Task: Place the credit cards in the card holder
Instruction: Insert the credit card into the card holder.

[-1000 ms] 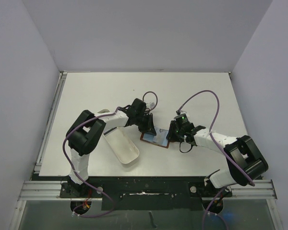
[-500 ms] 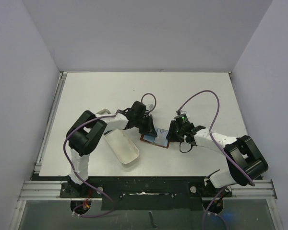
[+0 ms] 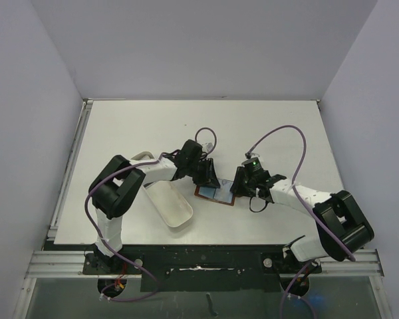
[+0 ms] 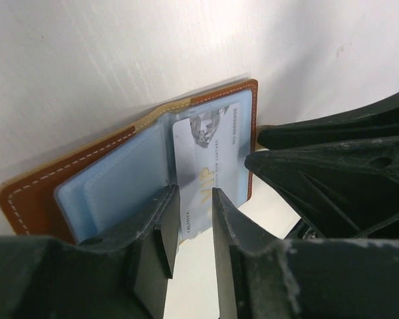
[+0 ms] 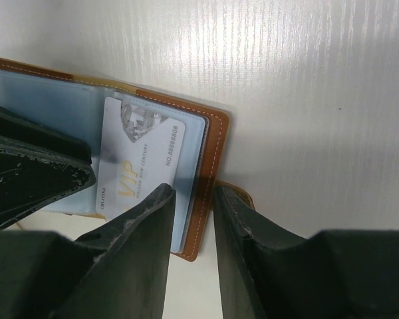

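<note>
White desk [image 3: 253, 126] between grey walls [image 3: 206, 46], roomy toward far edge; card holder [image 4: 33, 193] open near centre, silver card [image 4: 209, 159] on it; left end effector [image 4: 194, 193] and right end effector [image 5: 193, 189] slightly parted, empty

Plain white matte worktop [image 3: 266, 126], and up close in the wrist views you can see faint ribbed streaks on it. It's boxed in on three sides by bare, pale lavender-grey panels: back wall [image 3: 206, 46], left wall [image 3: 26, 133], right wall [image 3: 379, 100]. A silver aluminium rail [image 3: 199, 262] runs along the near edge and a thinner rail [image 3: 70, 166] down the left edge. Below that is a murky grey-green strip [image 3: 253, 299], floor or shelf, can't tell. Light is soft and even, with only faint shadows
</note>
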### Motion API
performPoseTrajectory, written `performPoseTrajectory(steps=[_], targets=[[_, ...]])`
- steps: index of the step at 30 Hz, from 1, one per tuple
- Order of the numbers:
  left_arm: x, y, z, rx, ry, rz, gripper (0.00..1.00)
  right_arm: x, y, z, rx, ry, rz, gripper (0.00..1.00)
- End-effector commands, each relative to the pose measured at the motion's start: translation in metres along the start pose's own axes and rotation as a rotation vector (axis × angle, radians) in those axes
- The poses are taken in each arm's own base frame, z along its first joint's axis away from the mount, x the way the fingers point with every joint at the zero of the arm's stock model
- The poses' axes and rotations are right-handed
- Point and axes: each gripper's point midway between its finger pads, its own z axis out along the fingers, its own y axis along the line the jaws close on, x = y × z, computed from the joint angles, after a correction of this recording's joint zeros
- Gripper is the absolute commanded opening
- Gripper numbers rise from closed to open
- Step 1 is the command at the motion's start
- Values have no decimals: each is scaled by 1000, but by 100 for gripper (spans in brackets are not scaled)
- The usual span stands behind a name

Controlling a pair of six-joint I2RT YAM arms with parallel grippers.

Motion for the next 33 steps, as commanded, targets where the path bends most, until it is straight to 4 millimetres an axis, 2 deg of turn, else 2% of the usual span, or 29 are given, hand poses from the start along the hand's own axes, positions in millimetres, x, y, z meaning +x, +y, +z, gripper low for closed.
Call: performPoseTrajectory(steps=[1,15,24,33], targets=[[-19,-22,-15,28,-71,67,27,-14,8,-11,-29,-59,17,31],[0,-12,5,5,-10,69,30,1,2,1,-24,-29,29,23],[2,-21,16,23,-6,75,31,6,-1,5,-18,-22,32,19],[-5,-44,14,110,-44,90,31,4,-3,1,-5,-33,30,18]])
